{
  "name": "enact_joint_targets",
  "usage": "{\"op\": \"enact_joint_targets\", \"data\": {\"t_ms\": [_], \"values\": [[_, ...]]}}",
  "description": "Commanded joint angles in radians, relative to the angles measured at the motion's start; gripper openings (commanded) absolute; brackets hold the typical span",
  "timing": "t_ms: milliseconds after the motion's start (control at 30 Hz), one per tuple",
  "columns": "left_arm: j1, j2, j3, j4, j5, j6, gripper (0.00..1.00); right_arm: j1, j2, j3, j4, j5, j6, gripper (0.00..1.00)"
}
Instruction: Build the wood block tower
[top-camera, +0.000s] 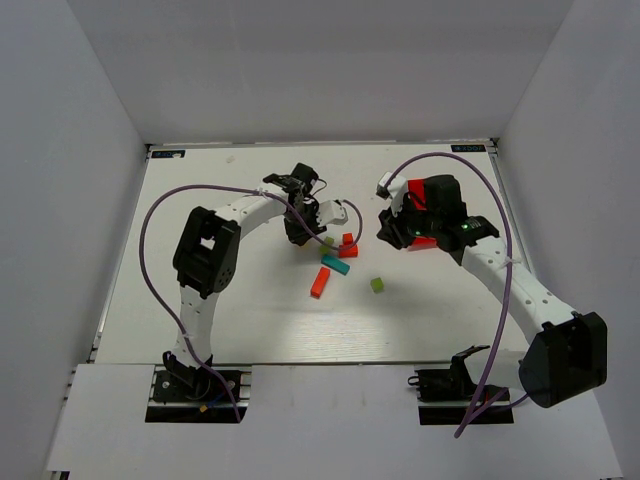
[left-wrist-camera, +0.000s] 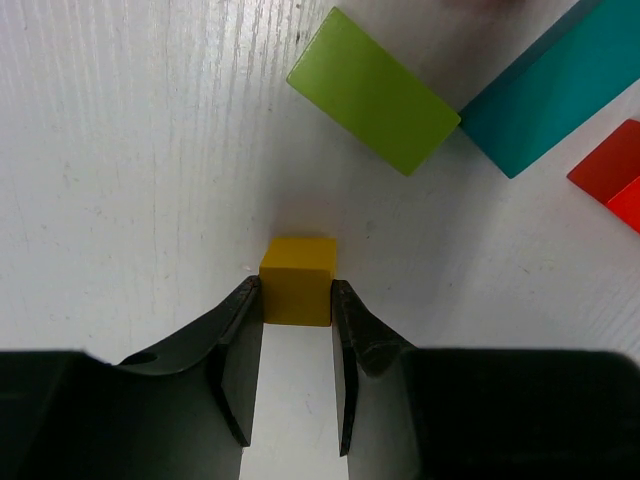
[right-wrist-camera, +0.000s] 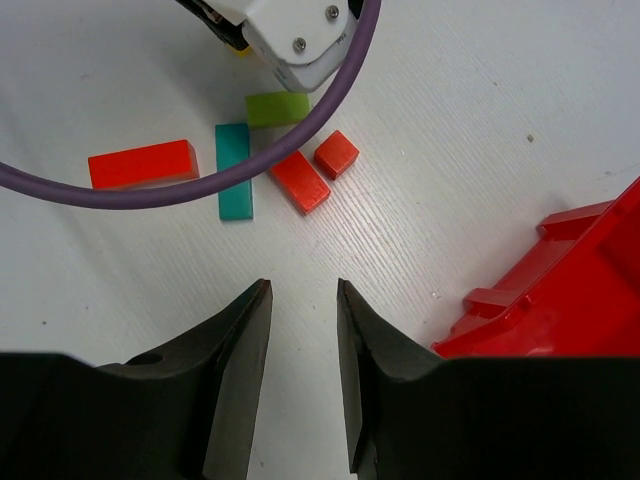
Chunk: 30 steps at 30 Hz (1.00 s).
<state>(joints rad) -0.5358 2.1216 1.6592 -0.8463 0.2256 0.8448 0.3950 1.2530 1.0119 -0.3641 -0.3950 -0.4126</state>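
Centre: long orange-red wooden bar (top-camera: 320, 282) laid just beside long teal wooden bar (top-camera: 335, 264); small red wooden blocks (top-camera: 348, 246) seen just behind the teal bar; small green wooden cube (top-camera: 377, 285) set apart to the right | Right: red plastic bin (top-camera: 424, 242) partly covered by right arm (top-camera: 500, 270)

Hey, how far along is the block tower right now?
Done: nothing stacked; the teal bar, orange bar and red blocks lie loose. In hand: the left gripper pinches the yellow cube. Left: the whole stack; the right gripper is open and empty.
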Motion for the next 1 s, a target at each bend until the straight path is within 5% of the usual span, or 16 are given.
{"op": "enact_joint_targets", "data": {"t_ms": [0,967], "values": [[0.003,-0.025,0.045,0.001,0.034,0.063,0.00,-0.001,-0.032,-0.015,0.019,-0.013,-0.014,0.39],[0.013,-0.026,0.007,0.046,0.104,0.175,0.00,-0.002,-0.018,-0.019,0.019,0.002,-0.022,0.39]]}}
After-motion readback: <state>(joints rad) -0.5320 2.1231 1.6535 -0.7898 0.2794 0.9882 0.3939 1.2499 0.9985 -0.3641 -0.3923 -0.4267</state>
